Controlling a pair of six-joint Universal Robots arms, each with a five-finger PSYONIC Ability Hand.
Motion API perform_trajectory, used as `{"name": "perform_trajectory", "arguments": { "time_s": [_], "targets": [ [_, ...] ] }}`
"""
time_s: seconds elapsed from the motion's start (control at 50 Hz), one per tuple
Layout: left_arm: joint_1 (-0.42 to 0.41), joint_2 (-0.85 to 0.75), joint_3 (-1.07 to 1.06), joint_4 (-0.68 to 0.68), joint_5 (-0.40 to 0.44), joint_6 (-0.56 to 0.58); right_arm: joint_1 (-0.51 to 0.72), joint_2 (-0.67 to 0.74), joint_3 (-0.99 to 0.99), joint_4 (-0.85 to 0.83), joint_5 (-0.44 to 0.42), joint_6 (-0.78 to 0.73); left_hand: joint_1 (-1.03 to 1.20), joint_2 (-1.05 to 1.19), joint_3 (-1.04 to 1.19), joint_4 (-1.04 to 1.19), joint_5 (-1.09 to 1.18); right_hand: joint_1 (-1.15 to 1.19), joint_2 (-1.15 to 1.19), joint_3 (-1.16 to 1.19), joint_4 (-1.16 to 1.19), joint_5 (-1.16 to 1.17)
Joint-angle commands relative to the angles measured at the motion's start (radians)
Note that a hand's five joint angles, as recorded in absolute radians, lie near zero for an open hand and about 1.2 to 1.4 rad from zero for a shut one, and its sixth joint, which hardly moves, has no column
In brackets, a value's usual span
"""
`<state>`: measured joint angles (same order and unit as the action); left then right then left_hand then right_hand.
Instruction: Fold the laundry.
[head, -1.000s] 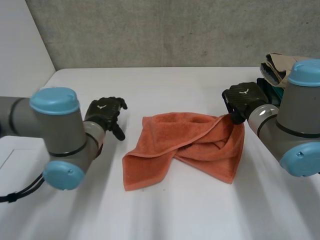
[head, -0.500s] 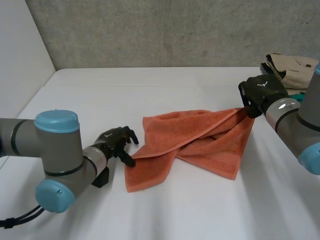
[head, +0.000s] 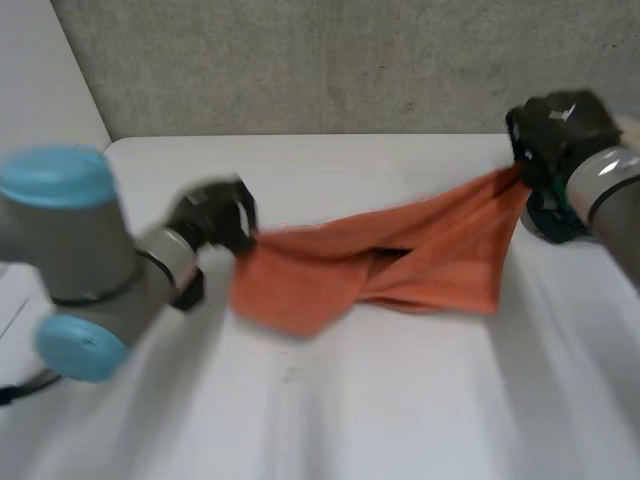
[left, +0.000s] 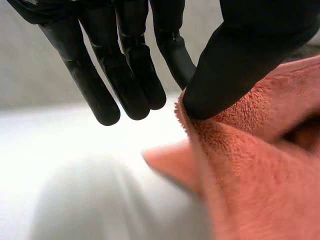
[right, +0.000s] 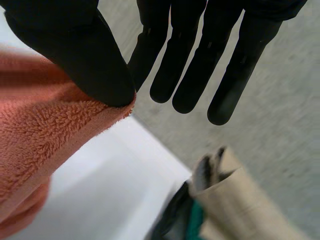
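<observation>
Now spreading: orange terry towel (head: 400, 255) stretched over the white table (head: 350, 400).
The left hand (head: 212, 215) pinches one towel end, the right hand (head: 555, 130) the opposite end, thumbs clamping cloth; next, likely, lay it flat before folding.

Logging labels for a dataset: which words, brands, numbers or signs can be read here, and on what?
No readable text.
Pale mark on the back of the right hand: too blurred to read.
The orange towel and folded clothes show no label.
</observation>
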<state>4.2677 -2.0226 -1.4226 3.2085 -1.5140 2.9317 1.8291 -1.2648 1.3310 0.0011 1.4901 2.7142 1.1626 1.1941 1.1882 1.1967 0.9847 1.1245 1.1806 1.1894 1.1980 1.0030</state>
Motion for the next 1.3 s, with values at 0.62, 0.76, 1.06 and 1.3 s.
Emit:
{"name": "perform_trajectory", "arguments": {
  "time_s": [0.62, 0.76, 1.06, 1.3],
  "targets": [
    [0.083, -0.199, 0.459, 0.324, 0.067, 0.435, 0.101, 0.252, -0.407, -0.159, 0.077, -0.151, 0.234, 0.202, 0.208, 0.200, 0.237, 0.272, 0.216, 0.207, 0.198, 0.219],
    [0.083, -0.136, 0.513, 0.839, 0.058, 0.429, 0.104, 0.147, -0.409, -0.625, 0.098, -0.128, 0.234, 0.202, 0.208, 0.200, 0.237, 0.272, 0.216, 0.207, 0.198, 0.219],
    [0.095, 0.157, 0.035, 0.696, 0.061, 0.434, 0.101, 0.051, -0.164, -0.472, -0.010, -0.120, 0.234, 0.202, 0.208, 0.200, 0.237, 0.272, 0.216, 0.207, 0.198, 0.219],
    [0.104, 0.177, -0.421, 0.594, 0.067, 0.445, 0.095, 0.044, 0.278, -0.276, -0.039, -0.125, 0.234, 0.202, 0.208, 0.200, 0.237, 0.272, 0.216, 0.207, 0.198, 0.219]
  ]
}}
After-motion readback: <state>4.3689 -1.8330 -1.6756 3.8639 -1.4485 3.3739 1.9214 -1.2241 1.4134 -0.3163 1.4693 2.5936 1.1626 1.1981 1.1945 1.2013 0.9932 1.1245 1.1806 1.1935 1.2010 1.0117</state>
